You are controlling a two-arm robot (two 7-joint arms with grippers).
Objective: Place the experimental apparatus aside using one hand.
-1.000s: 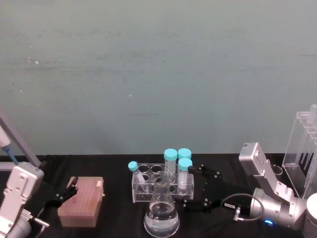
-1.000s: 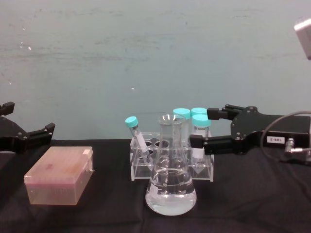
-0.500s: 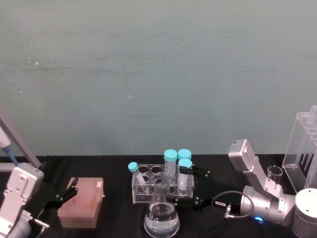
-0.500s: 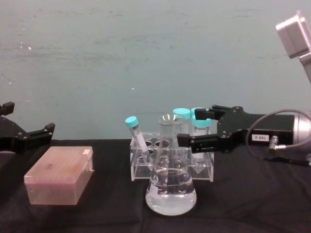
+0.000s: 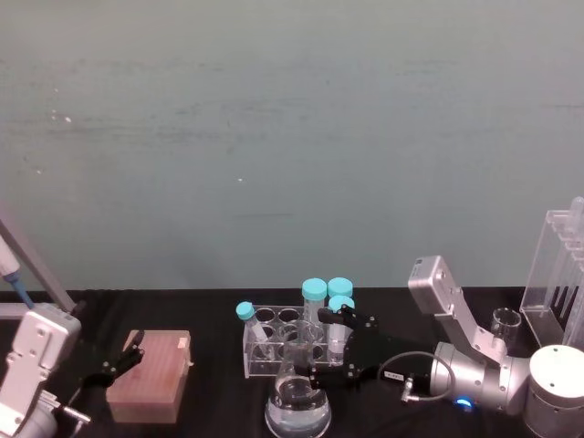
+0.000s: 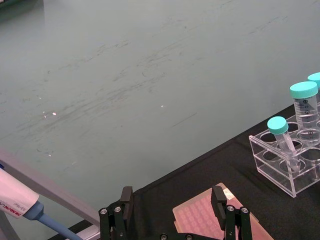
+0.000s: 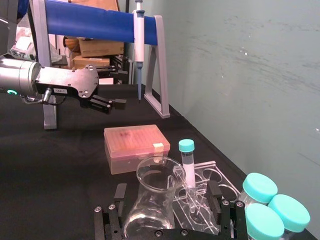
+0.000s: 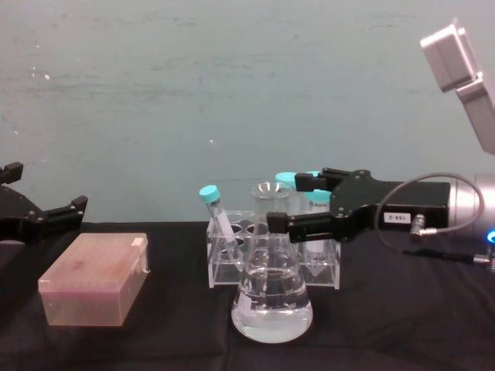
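The right gripper (image 8: 285, 201) is open, with one finger on each side of the neck of the flask (image 8: 272, 301). The left gripper (image 6: 172, 194) hangs open, well left of the flask.

Obstacles: clear acrylic rack of teal-capped tubes (image 8: 224, 267), just behind clear glass conical flask (image 8: 272, 301); pink lidded plastic box (image 8: 93, 290), left. Free: black tabletop (image 8: 182, 328) between box and flask, and before the flask.

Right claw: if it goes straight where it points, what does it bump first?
Probably the clear glass conical flask. The black right claw is open and points right at the flask's neck. Depth is hard to judge, so it may not be lined up exactly.
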